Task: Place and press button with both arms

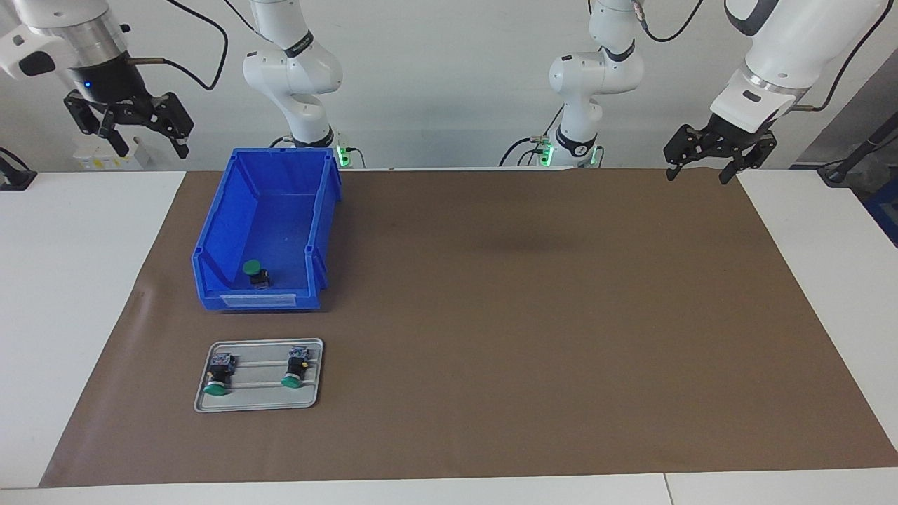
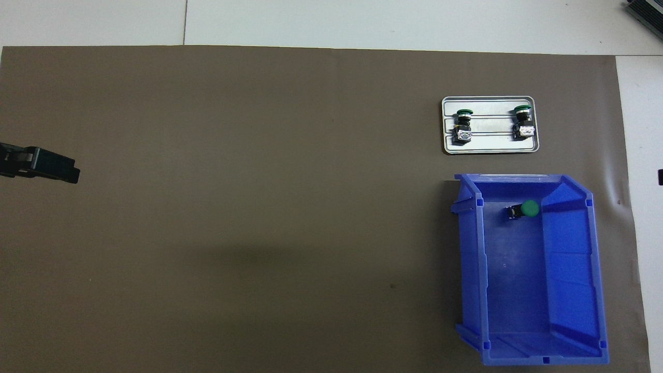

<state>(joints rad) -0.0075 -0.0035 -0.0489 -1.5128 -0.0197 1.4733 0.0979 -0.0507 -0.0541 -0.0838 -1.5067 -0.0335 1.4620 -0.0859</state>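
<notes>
One button point(image 1: 256, 272) with a green cap lies in the blue bin point(image 1: 217, 231), at the bin's end farther from the robots. It also shows in the overhead view point(image 2: 524, 210). Two identical buttons point(image 1: 219, 375) point(image 1: 295, 368) lie on a grey metal tray point(image 1: 259, 398), farther from the robots than the bin. My right gripper point(image 1: 153, 149) is open and empty, raised high beside the bin at the right arm's end. My left gripper point(image 1: 698, 175) is open and empty, raised over the mat's edge at the left arm's end. Both are well apart from the buttons.
A brown mat point(image 1: 526, 315) covers the white table. The bin point(image 2: 471, 259) and the tray point(image 2: 490, 145) stand toward the right arm's end. Part of my left gripper point(image 2: 46, 166) shows at the overhead view's edge.
</notes>
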